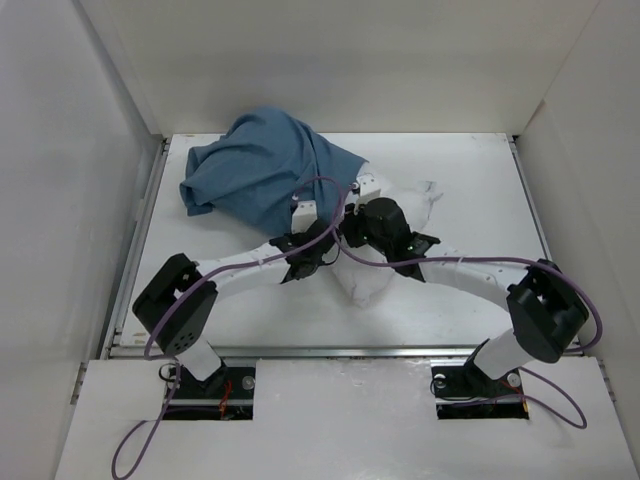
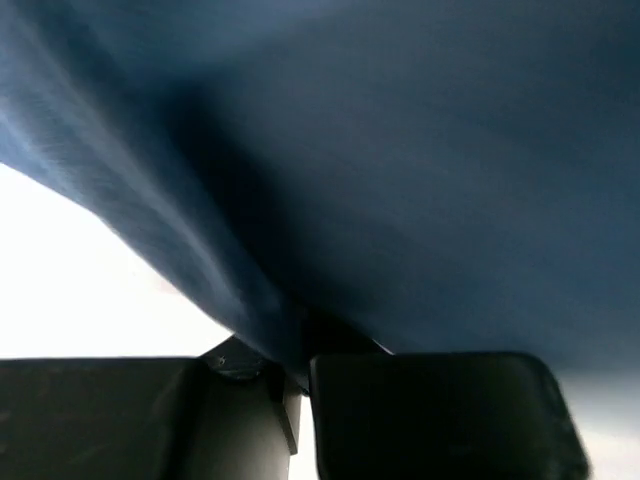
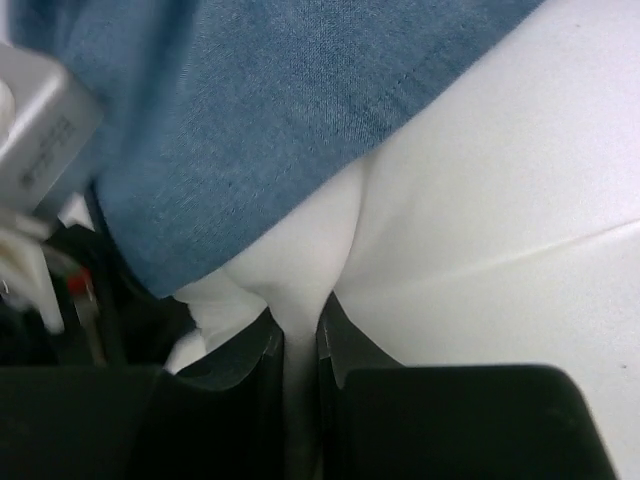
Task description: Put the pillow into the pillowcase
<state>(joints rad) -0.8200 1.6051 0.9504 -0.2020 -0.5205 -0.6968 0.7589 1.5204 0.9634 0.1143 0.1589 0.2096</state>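
Note:
The slate-blue pillowcase [image 1: 265,170] lies bunched at the back left of the table, draped over part of the white pillow [image 1: 372,282], whose bare part lies at the centre under both arms. My left gripper [image 1: 318,228] is shut on a fold of the pillowcase [image 2: 300,200] at its near right edge. My right gripper [image 1: 352,232] is shut on a pinch of the white pillow [image 3: 480,200], right beside the pillowcase's hem [image 3: 250,120]. The two grippers nearly touch.
White walls [image 1: 60,200] enclose the table on the left, back and right. The table's near edge has a metal rail [image 1: 340,350]. Purple cables [image 1: 330,190] loop over both arms near the grippers.

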